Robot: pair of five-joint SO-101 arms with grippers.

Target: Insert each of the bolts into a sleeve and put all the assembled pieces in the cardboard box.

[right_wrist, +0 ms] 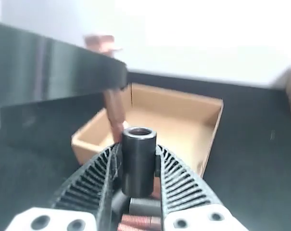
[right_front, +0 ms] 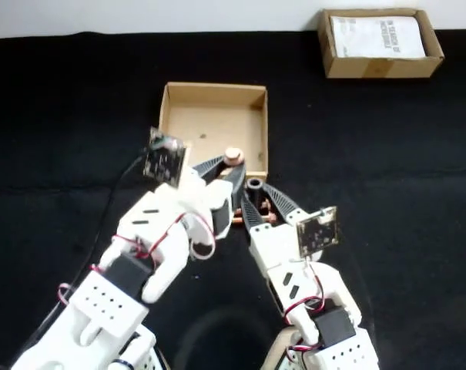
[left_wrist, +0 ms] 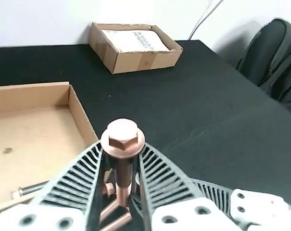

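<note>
Black cloth-covered table [right_front: 387, 193] against white wall [right_front: 140, 14].

Left of centre, toward far side: shallow open cardboard box [right_front: 209, 127], plain brown floor bare in the high view.

At near right corner of that box: left gripper [right_front: 226, 163], ribbed black fingers [left_wrist: 82, 175] clenched on copper-coloured hex-head bolt [left_wrist: 122, 139], shank upright, flanged head uppermost and proud of the fingertips.

Just right of it and slightly nearer: right gripper [right_front: 256, 193], jaws grasping black cylindrical sleeve [right_wrist: 137, 161], upright, open bore facing up, beside the bolt shank but not on it.

On the cloth beneath both grippers: loose copper bolts [left_wrist: 114, 214], lying flat, with a further dark sleeve [right_wrist: 144, 207].

Far right corner of table: smaller cardboard box [right_front: 379, 68] holding printed sheet [right_front: 377, 37].

Beyond right table edge: black backpack [left_wrist: 275, 57].
</note>
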